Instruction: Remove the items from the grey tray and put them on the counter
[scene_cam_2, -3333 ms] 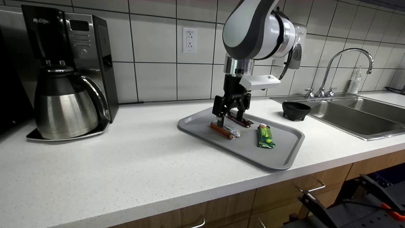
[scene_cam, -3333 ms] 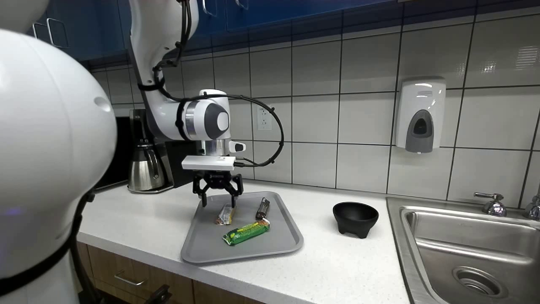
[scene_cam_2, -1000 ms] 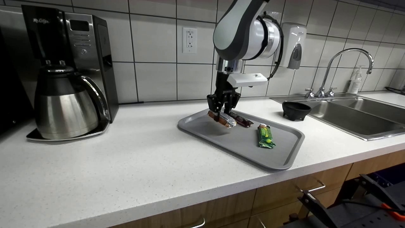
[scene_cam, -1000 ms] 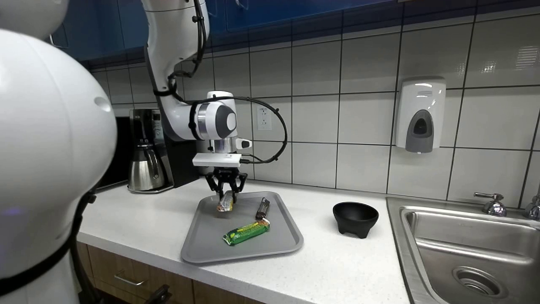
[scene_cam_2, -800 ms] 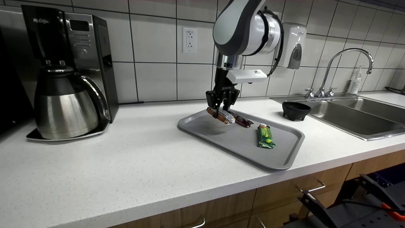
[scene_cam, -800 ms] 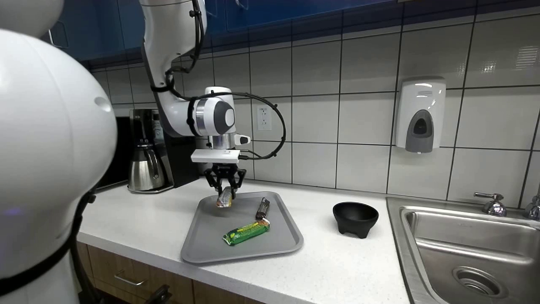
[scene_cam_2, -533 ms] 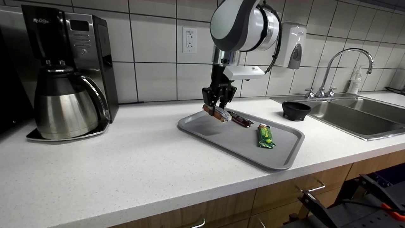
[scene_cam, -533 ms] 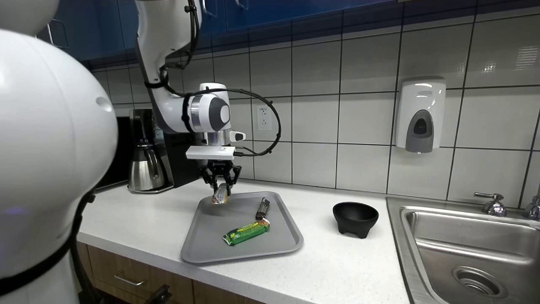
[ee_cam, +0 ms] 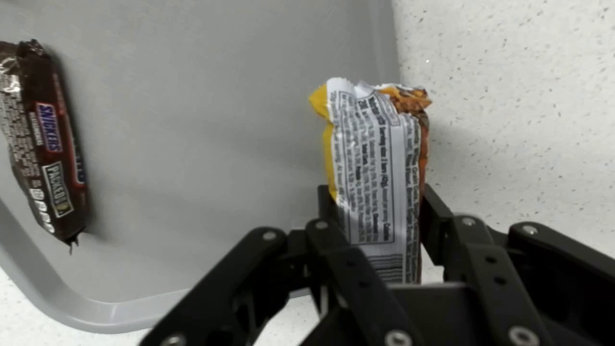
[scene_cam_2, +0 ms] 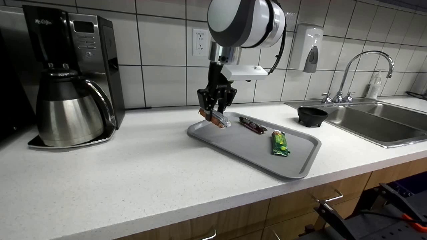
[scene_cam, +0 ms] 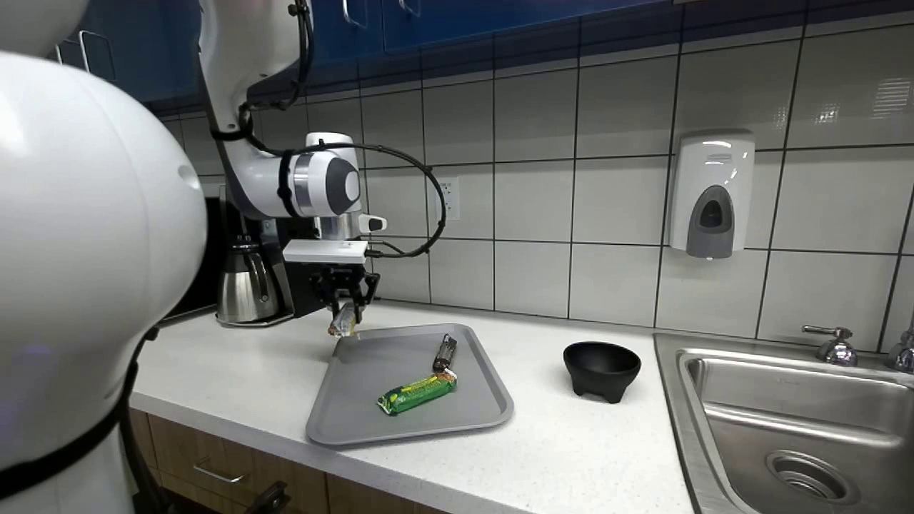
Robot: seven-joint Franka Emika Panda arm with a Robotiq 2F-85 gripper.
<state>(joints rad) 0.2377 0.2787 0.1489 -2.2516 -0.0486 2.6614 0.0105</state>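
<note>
My gripper [ee_cam: 378,194] is shut on a granola bar [ee_cam: 372,144] in a white, yellow and orange wrapper, one finger pad against each side. The bar hangs raised above the edge of the grey tray [ee_cam: 202,125], as both exterior views also show. Still lying on the grey tray [scene_cam_2: 260,155] are a brown Snickers bar [scene_cam_2: 252,125] and a green-wrapped bar [scene_cam_2: 280,144]. The wrist view has the Snickers bar [ee_cam: 45,139] at its left side, while the green bar is out of that view. White speckled counter [scene_cam_2: 133,173] surrounds the tray.
A coffee maker with a steel carafe [scene_cam_2: 70,110] stands at one end of the counter. Beyond the tray's opposite side are a black footed bowl [scene_cam: 602,368] and a metal sink [scene_cam: 800,428]. The tiled wall [scene_cam: 535,278] runs along the back.
From resting on the tray, the granola bar was gripped and lifted. Over the last second the gripper carried it higher and toward the coffee maker side. The other two bars stayed put.
</note>
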